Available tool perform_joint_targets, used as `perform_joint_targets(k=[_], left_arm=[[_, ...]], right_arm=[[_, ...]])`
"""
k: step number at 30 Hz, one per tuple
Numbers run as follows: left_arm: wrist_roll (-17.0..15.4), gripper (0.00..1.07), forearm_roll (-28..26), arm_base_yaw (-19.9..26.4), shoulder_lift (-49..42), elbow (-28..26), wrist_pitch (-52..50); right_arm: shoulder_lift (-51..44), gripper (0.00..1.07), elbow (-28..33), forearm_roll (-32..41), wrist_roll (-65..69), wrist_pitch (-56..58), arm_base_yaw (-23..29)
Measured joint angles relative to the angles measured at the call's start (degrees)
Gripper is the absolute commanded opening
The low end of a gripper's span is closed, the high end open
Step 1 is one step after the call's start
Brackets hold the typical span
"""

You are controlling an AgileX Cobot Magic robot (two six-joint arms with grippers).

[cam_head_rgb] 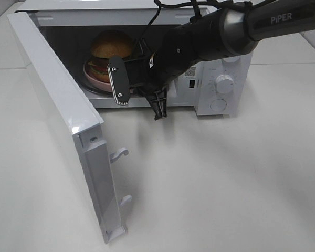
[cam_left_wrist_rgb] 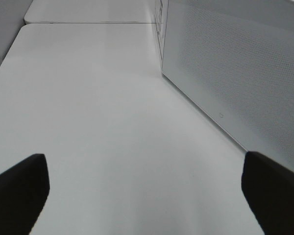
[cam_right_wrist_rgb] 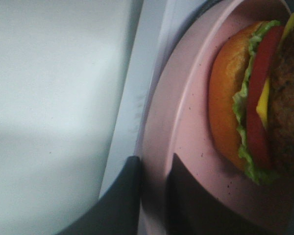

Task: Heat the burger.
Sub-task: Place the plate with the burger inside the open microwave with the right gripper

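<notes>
Where one plate [cam_right_wrist_rgb: 186, 137] sits, one burger [cam_right_wrist_rgb: 250, 98] rests.

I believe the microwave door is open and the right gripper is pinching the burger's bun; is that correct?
Not quite. The right gripper is shut on the rim of the pink plate, not on the bun; the burger sits on that plate, clear of the gripper. The right wrist view shows this. The microwave door is indeed open.
</notes>
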Motion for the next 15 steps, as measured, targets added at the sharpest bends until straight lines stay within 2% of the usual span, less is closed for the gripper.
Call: perform_joint_targets(k=[15], left_arm=[[0.0,1.0,0.1,0.0,0.0,0.0,0.0]], right_arm=[[4.1,0.12,-7.0,-2.9,2.3,2.8,0.0]])
